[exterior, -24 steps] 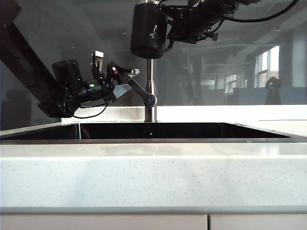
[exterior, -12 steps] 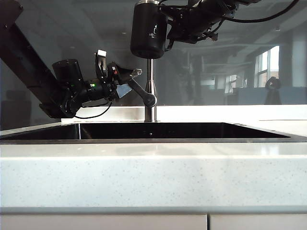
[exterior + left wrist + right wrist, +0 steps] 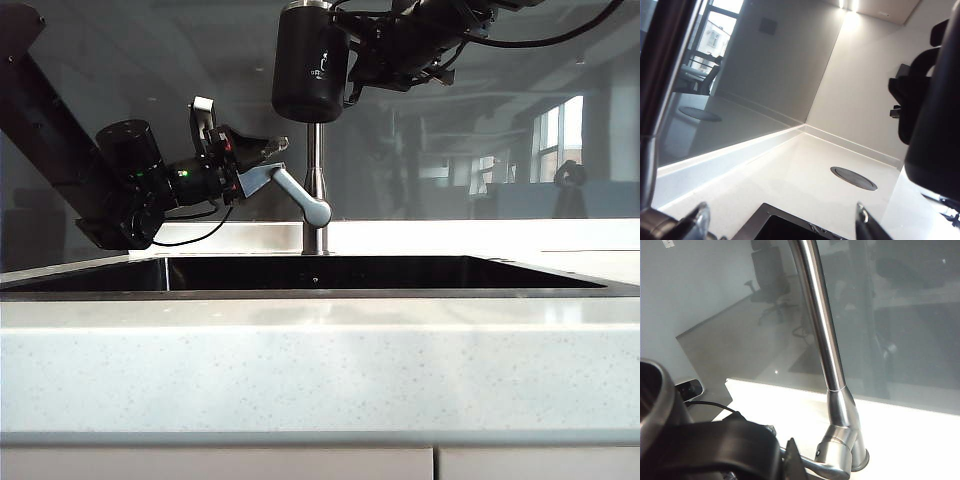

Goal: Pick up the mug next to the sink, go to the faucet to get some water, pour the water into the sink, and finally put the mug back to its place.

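Pale speckled countertop (image 3: 320,370) w/ dark sink (image 3: 330,272). Left gripper (image 3: 262,160) angled upward, fingers spread around faucet (image 3: 315,180) lever. Up right of it, right gripper (image 3: 352,55) level, clamped on black mug (image 3: 310,62); contents not visible.

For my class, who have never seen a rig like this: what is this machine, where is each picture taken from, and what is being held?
It is a robot with two arms, each ending in a two-finger gripper. One picture comes from a camera facing the counter; the other two sit on the arms' wrists. A dark sink is set into the pale countertop, with a steel faucet behind it. The right gripper, up high, is shut on a black mug held in front of the faucet pipe. The left gripper, lower left, has its fingers around the faucet's lever handle.
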